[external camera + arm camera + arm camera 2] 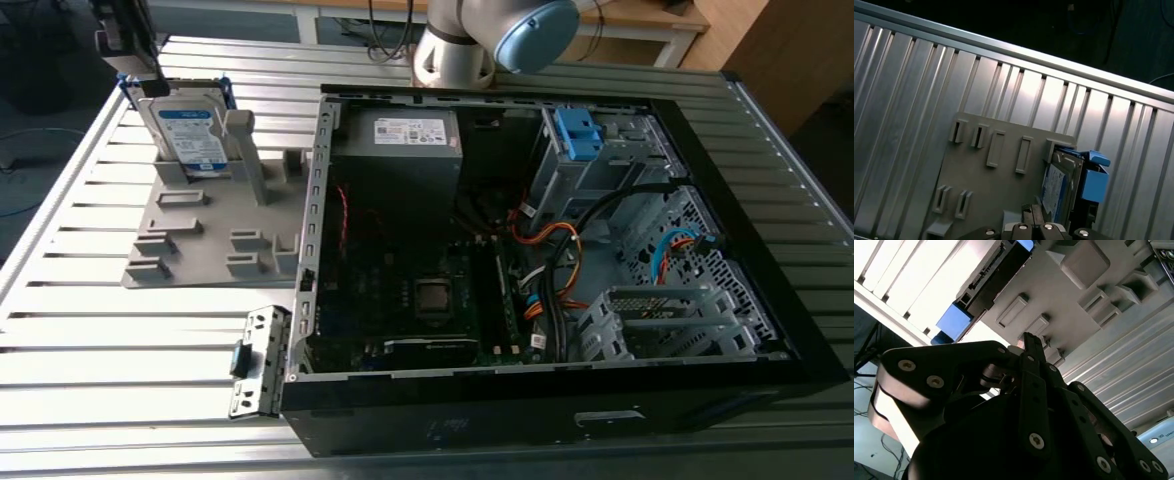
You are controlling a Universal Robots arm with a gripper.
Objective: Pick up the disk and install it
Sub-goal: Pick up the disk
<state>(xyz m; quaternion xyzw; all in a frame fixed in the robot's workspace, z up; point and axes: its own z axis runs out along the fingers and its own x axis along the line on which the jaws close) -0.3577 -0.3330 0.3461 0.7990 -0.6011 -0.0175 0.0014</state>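
Although pressed together and pinching nothing, the end effector [135, 62] hung at the exterior view's upper left, just above the top edge of the disk [188, 130]. The disk stood upright in a grey holder [200, 240], with bare counter [80, 330] around it.

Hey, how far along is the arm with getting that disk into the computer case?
Done: nothing looks finished. The disk stands upright in the grey holder on the table, outside the open computer case.
In hand: the gripper is right above the disk's top edge, and the disk is not lifted.
Left: lifting the disk out and seating it in the case are both not yet done.
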